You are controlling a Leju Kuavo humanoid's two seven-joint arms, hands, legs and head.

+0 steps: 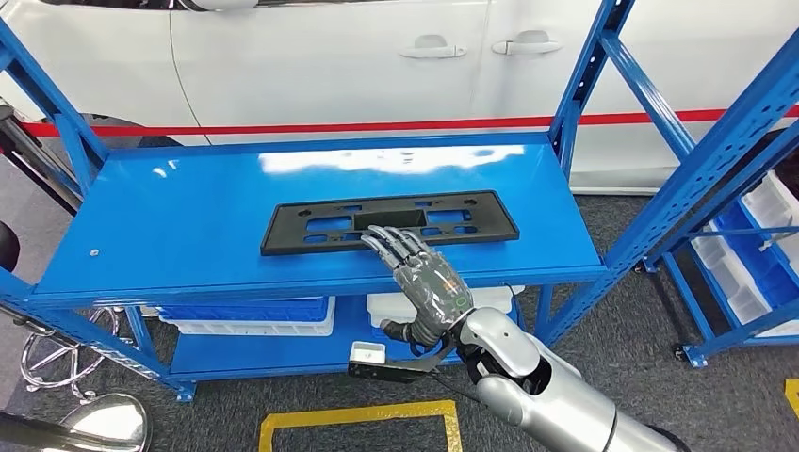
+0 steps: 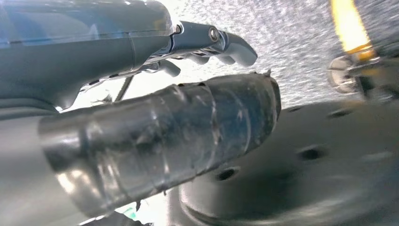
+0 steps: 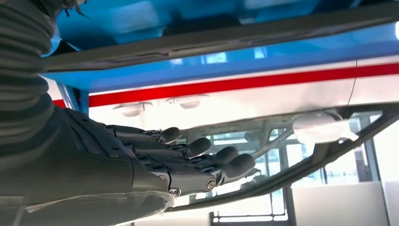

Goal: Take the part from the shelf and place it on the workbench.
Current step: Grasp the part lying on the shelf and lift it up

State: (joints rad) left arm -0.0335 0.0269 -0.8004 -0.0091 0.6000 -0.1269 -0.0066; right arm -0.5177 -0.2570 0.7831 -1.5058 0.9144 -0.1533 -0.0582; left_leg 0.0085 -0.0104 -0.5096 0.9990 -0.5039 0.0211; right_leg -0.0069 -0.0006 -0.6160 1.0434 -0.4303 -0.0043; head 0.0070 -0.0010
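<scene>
You've got the part (image 1: 389,222), a flat black plate with cutouts, lying flat on the top deck of the blue shelf (image 1: 170,221), nearer the deck's front edge than its back and right of centre. Your right hand (image 1: 426,278) comes up over the shelf's front edge, palm down, fingers straight and spread a little, holding nothing. The fingertips (image 1: 386,235) reach over the part's front edge around its middle; whether they touch it or float just above it you can't tell from the head view. In the right wrist view the fingers (image 3: 202,160) lie side by side, stretched out, not curled around anything, with the shelf's blue deck edge beyond them. Your left hand (image 2: 155,94) shows in the left wrist view, thick thumb (image 2: 160,136) in front and darker fingers (image 2: 221,42) behind it bent slightly, nothing between them, apart from each other. Behind the shelf stands a white car (image 1: 377,56) with a red tape strung in front of it. On the shelf's lower deck sit a blue bin (image 1: 245,311) and a white bin (image 1: 396,306), the white one under the part, the blue one mostly left of it. A second blue rack (image 1: 744,151) with bins stands right of the shelf.
</scene>
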